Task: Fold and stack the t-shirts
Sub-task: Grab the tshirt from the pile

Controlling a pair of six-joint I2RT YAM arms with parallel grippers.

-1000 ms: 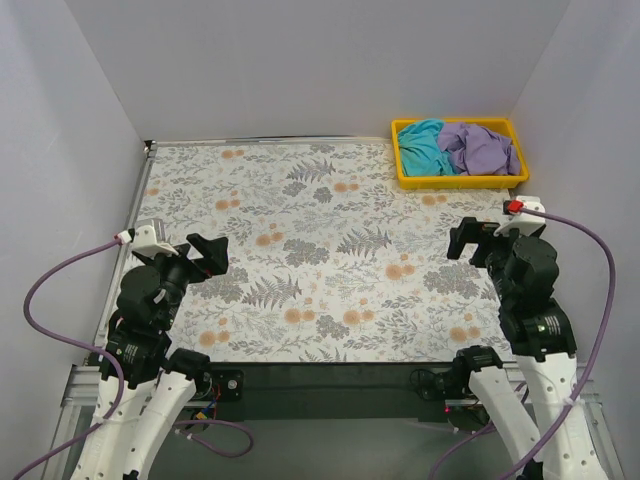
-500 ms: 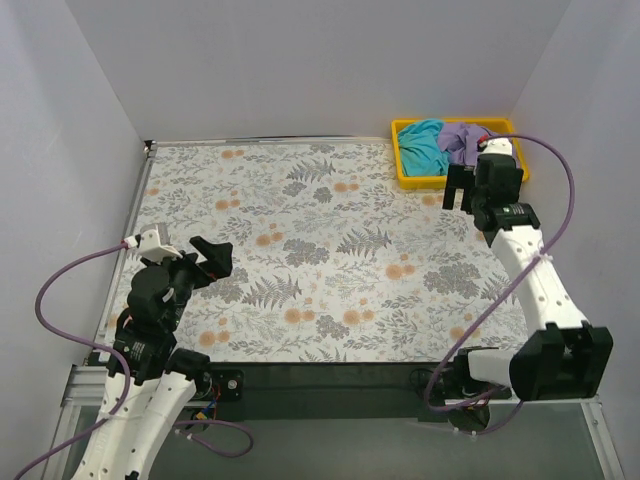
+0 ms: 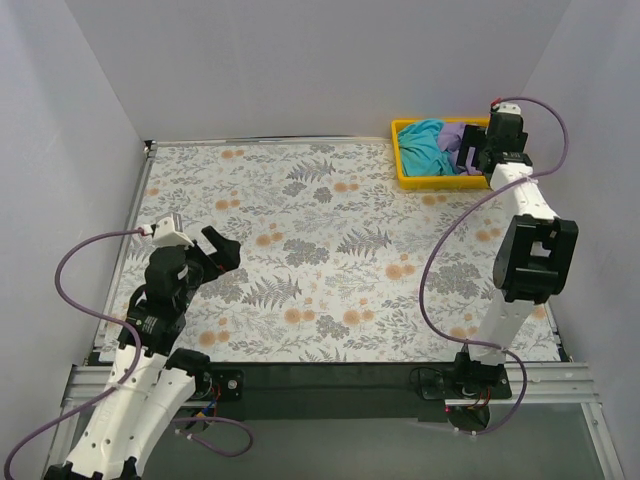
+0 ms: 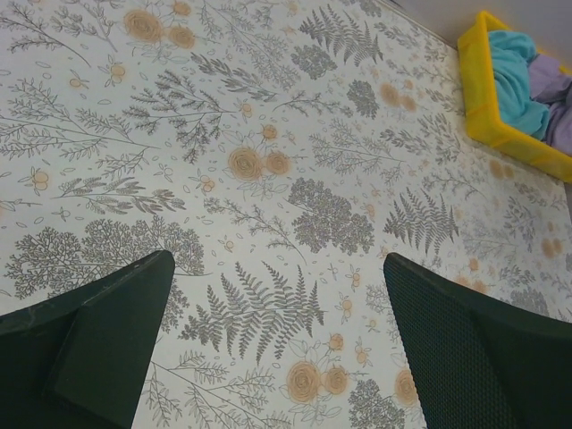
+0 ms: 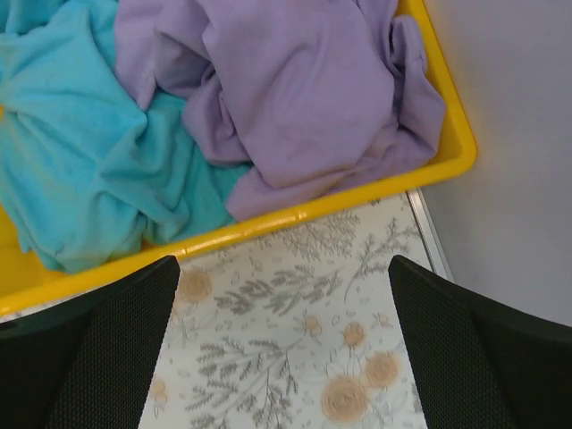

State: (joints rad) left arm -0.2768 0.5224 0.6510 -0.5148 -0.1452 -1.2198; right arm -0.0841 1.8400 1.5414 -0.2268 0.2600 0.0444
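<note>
A crumpled lavender t-shirt (image 5: pixel 295 98) overlaps a wrinkled teal t-shirt (image 5: pixel 89 161) in a glossy yellow plastic tray (image 5: pixel 295 214) at the floral-printed surface's (image 3: pixel 320 260) far right corner. The right end effector (image 5: pixel 281 357) hangs over the tray's near rim, jaws apart. The left end effector (image 4: pixel 277 357), likewise spread, is near the left edge.

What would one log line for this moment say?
right gripper: open, at yellow tray | lavender shirt, teal shirt: crumpled in tray | left gripper: open, over table
</note>
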